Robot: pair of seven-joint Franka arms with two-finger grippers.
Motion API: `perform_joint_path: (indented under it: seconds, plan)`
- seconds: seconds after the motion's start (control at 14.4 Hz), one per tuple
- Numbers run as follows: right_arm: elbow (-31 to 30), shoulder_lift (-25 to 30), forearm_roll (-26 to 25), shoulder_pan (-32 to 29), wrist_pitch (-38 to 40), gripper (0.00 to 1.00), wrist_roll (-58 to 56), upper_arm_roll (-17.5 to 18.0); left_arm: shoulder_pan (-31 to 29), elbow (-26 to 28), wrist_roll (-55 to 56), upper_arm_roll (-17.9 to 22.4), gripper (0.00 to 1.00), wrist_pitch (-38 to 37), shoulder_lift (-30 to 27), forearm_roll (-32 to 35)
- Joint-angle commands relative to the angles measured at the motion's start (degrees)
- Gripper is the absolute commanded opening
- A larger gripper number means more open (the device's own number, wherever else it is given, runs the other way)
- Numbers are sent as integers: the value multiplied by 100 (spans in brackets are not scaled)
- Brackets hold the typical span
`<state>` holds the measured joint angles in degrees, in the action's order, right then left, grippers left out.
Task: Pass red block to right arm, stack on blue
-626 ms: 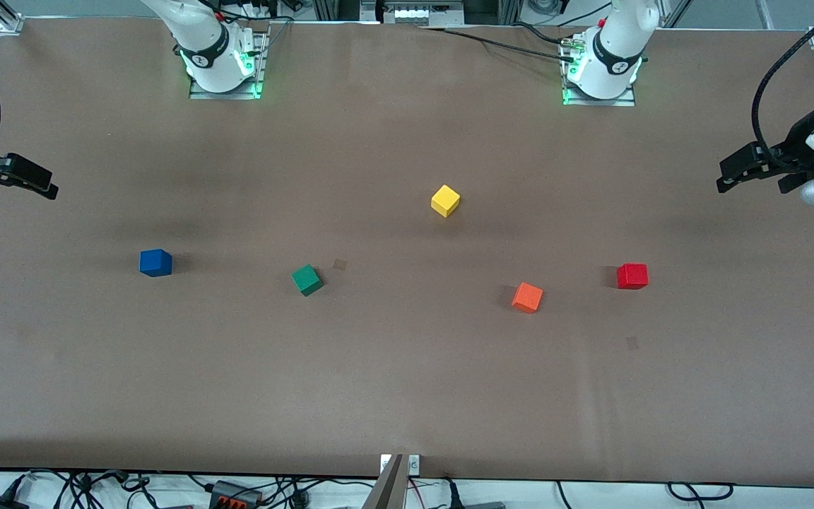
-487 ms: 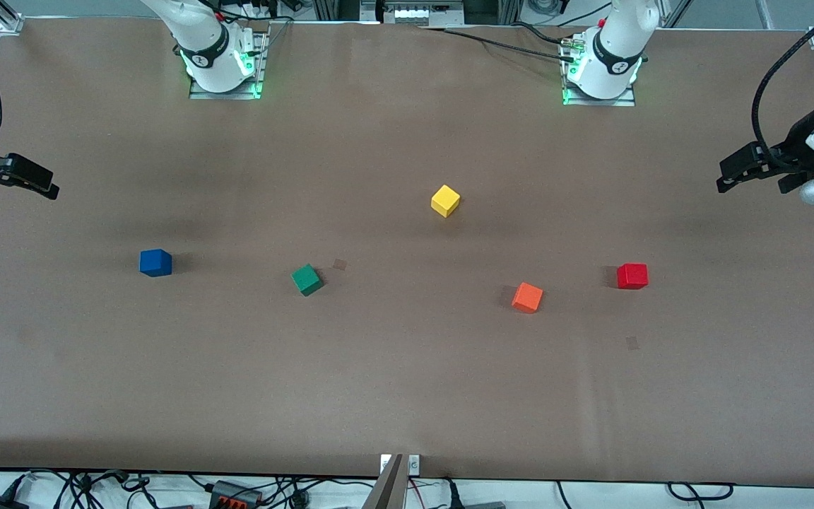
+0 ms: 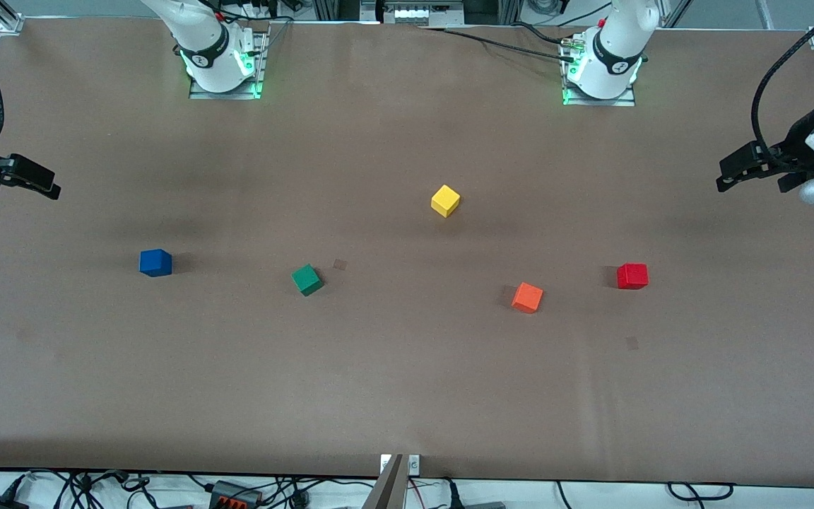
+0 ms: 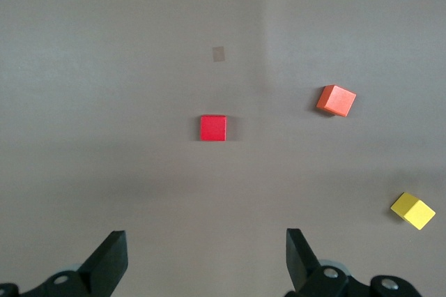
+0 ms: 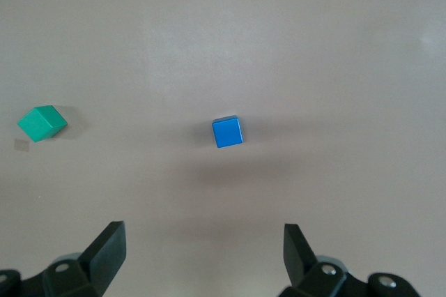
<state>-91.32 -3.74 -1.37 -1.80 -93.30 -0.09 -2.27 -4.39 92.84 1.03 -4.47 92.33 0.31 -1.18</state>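
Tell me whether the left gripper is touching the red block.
Apart. In the left wrist view the open left gripper shows bare table between its fingers and the red block.

Even, bright overhead light throws soft, short shadows beside each cube; all views sharp, no glare.

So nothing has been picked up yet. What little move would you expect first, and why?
Probably the left gripper should descend toward the red block. It hangs open at the left arm's end of the table, and its wrist view shows the red block lying free ahead of its fingers. The right gripper waits open at its own end, with the blue block in its wrist view.
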Motion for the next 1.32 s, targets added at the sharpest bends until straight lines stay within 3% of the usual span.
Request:
perform_joint_path:
  seconds: [0.0, 1.25]
  plan:
    - [35, -21, -30, -5, 14, 100, -70, -2, -44, -213, 20, -28, 100, -180, 74, 74]
    - [35, -83, -30, 4, 40, 100, -70, -10, 0, -178, -94, -28, 100, -470, 592, 4]
